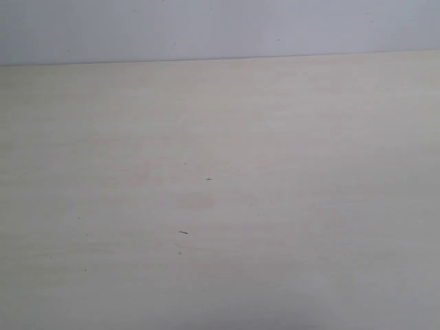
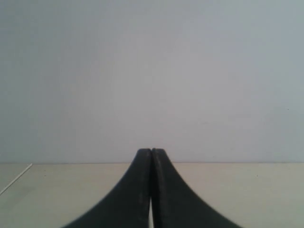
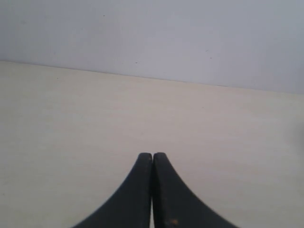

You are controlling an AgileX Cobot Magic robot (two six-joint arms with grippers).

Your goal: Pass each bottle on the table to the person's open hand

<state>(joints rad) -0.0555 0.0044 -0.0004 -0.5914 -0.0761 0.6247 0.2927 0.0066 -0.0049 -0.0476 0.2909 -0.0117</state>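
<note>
Ahead of the left pincer (image 2: 151, 151) I see only a strip of pale table (image 2: 237, 190) and then a blank grey wall (image 2: 152, 71). Its two black fingers are pressed together tip to tip with nothing between them. Beyond the right pincer (image 3: 152, 155) it's the same story: fingers flat against each other, tabletop running out to the wall. No bottles show in front of either pincer, nor on the off-arm camera, which gives me just wood grain and a couple of tiny dark specks (image 1: 208, 179). The open hand isn't in any feed either, so I can't say where the bottles are or whether any remain to be passed. My read is that the step in hand is finding a target, and doing it well means not reaching blind. I'd spread the fingers of whichever pincer I commit before it nears a bottle, come in level at the label, and wait for the palm to show beneath before letting go.
</note>
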